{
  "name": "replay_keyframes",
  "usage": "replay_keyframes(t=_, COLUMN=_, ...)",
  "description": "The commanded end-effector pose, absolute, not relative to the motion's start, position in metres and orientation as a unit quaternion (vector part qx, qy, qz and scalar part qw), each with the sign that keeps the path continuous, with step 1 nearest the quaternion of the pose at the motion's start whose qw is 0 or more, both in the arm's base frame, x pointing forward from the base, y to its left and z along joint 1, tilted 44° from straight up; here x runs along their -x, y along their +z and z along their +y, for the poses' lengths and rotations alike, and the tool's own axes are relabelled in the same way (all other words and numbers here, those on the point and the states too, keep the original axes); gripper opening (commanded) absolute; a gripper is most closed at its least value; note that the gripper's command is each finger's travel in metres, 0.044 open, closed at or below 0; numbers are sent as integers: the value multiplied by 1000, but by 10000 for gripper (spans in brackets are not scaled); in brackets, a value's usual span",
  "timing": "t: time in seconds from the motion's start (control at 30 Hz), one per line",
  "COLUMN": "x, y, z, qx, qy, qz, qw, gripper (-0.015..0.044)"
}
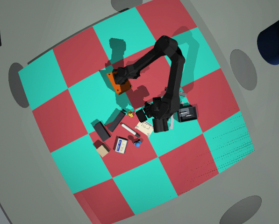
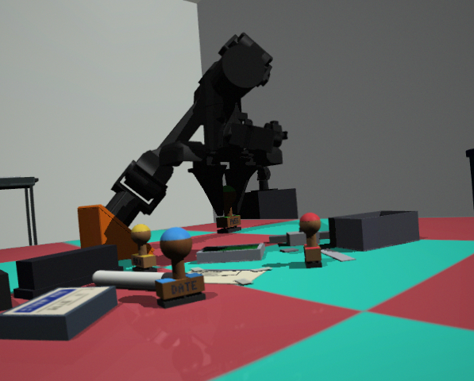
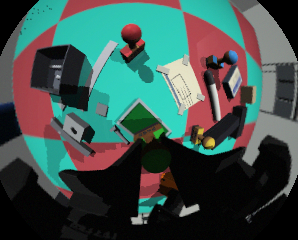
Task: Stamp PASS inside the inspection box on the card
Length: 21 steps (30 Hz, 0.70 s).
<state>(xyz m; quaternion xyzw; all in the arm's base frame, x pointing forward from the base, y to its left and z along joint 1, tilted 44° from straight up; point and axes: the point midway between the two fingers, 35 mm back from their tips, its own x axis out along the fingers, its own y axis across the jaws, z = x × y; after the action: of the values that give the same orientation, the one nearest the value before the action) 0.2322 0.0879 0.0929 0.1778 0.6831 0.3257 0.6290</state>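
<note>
- One closed stamp-pad box [image 1: 121, 145] [image 2: 56, 313] [image 3: 233, 81] is set at the near left, its label facing up.
- Beyond it, a long dark block [image 1: 116, 120] [image 2: 68, 266] [image 3: 223, 130] is seen, and a white marker [image 1: 129, 129] [image 2: 125, 279] [image 3: 212, 95] is laid on its side.
- A yellow-topped stamp [image 1: 130, 113] [image 2: 140, 236] [image 3: 208, 142] is stood upright farther back.
- The blue-topped DATE stamp [image 1: 137, 143] [image 2: 176, 246] [image 3: 230, 57] is stood nearer, just beside the marker.
- The card [image 1: 144, 127] [image 2: 225, 276] [image 3: 181, 87] is laid flat in the middle, with small grey pieces at its corners.
- Behind the card, a shallow grey tray is filled by the green ink pad [image 2: 229, 255] [image 3: 141, 119].
- The PASS stamp [image 2: 229, 221] [image 3: 156, 159] is clamped by its knob in the gripper [image 2: 229, 211] [image 3: 151, 140], base down and raised off the bench; whether it is centred over the pad cannot be told.
- Right of the pad, a red-topped stamp [image 2: 310, 225] [image 3: 131, 34] is stood upright.
- An open dark bin [image 1: 189, 119] [image 2: 348, 233] [image 3: 79, 75] is placed farthest right.
</note>
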Motion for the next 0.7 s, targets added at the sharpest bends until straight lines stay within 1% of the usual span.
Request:
replay_keyframes(t=0.0, x=-230, y=91, z=91, qx=-182, qy=325, qz=684, qw=627, gripper=0)
replay_keyframes(t=0.67, x=-228, y=82, z=100, qx=-182, qy=326, qz=684, qw=627, gripper=0)
